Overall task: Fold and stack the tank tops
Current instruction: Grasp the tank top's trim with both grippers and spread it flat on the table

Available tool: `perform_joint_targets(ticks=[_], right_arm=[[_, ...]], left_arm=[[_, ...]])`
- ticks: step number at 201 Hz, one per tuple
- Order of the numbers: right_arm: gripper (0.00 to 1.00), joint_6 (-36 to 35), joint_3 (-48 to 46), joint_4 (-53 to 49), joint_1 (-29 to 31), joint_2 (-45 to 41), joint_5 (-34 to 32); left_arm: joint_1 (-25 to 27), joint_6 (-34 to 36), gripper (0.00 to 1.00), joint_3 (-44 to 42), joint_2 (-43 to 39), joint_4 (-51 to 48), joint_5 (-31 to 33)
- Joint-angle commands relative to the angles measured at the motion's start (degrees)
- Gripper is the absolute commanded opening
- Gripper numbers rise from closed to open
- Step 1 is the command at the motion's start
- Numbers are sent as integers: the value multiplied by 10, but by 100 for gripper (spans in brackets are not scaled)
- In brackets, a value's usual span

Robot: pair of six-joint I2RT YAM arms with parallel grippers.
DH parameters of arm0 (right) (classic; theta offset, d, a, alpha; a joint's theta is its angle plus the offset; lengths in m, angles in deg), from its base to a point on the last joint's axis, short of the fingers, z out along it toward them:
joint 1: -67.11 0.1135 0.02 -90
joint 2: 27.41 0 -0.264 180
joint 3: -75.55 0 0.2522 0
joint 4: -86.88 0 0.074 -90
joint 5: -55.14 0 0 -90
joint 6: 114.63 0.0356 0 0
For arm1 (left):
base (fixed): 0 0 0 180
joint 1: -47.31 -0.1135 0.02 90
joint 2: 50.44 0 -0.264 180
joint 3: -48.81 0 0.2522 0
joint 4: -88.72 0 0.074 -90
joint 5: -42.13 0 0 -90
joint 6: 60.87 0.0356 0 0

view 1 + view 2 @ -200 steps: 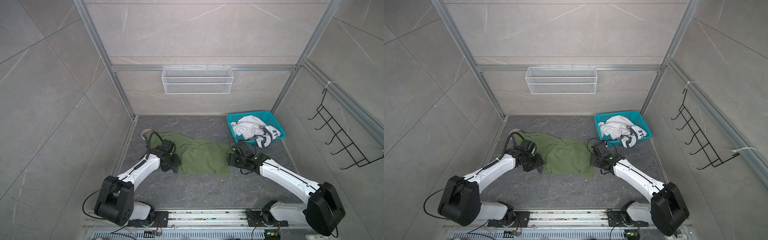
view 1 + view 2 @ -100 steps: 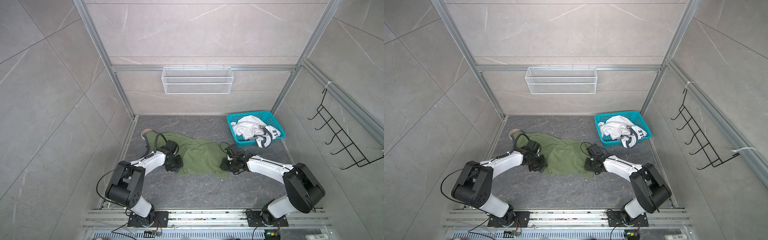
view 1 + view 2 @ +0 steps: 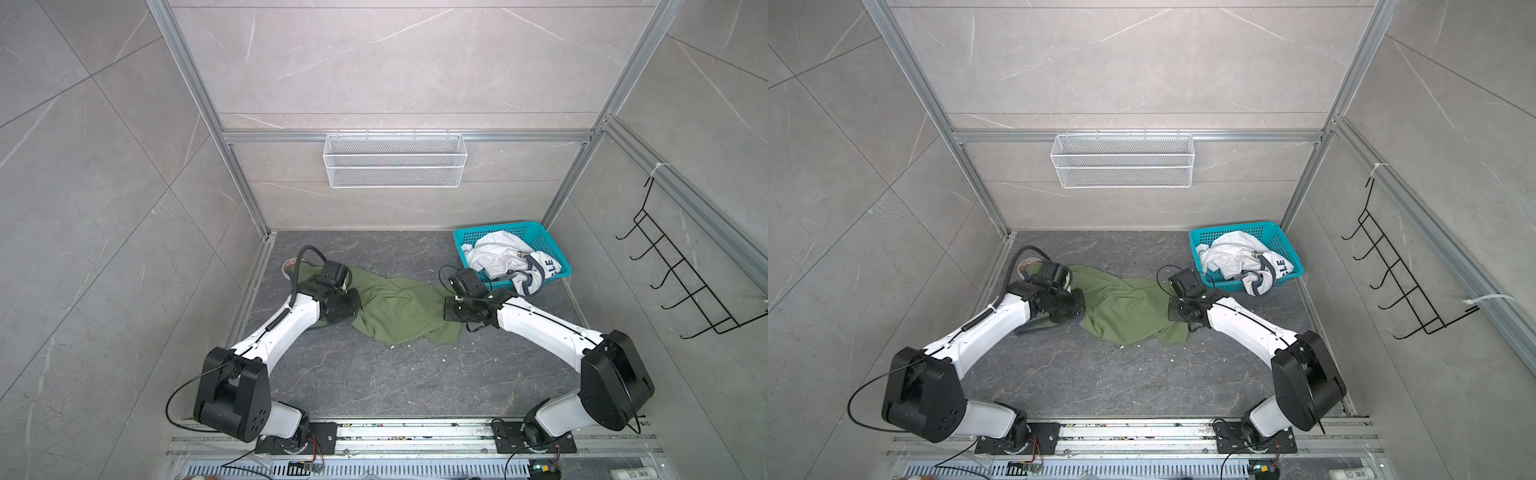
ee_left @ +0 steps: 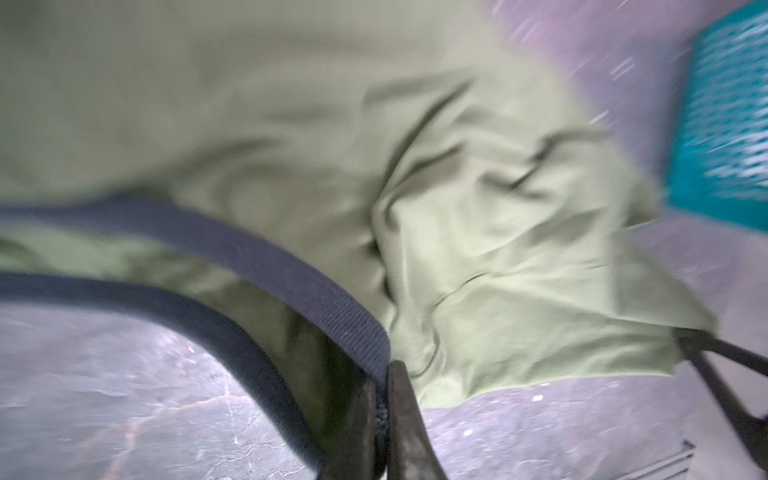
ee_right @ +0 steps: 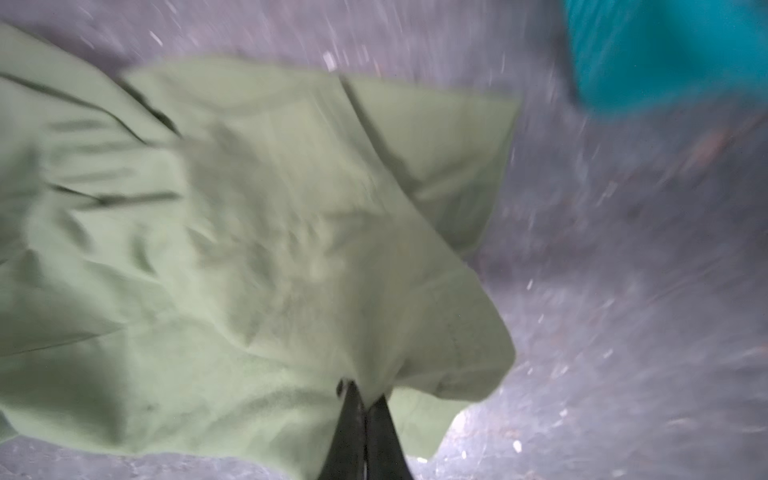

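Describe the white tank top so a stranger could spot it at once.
In the far right corner of the grey floor sits a teal basket. The white tank top lies crumpled inside, one end spilling over the near rim. Unlike the olive green tank top on the floor, it is white with navy letters.

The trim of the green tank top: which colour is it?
Dark blue trim; left wrist view shows it best.

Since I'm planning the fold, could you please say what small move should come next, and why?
Probably pull both held ends apart: the left jaws are shut on the dark trim, the right jaws on the opposite edge of the olive green tank top, which lies bunched between them.
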Motion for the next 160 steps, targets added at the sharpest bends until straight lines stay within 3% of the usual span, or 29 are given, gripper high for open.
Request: perform_joint_targets(ticks=[1,28,49,69,90,124,142,160], right_arm=[[0,-61,135,-61,1,4,-62],[0,-107,266,-94,1,4,-91],[0,-141,275,-96,2,-34,-81],[0,-137,200,-104,3,-95,-70],[0,-98,63,-118,13,-178,-51],[0,33,-153,-134,50,-247,18],[26,93,-226,-117,70,-242,45],[53,111,-232,-140,73,-241,18]], left_arm=[[-57,47,0,128,-43,-46,38],[-91,85,0,260,-73,-74,67],[-91,105,0,258,-127,-72,65],[-91,100,0,158,-201,-58,7],[-90,63,0,18,-276,-78,-59],[-90,-39,0,-182,-338,-170,-64],[-83,-90,0,-236,-335,-152,-110],[-83,-115,38,-247,-335,-143,-101]])
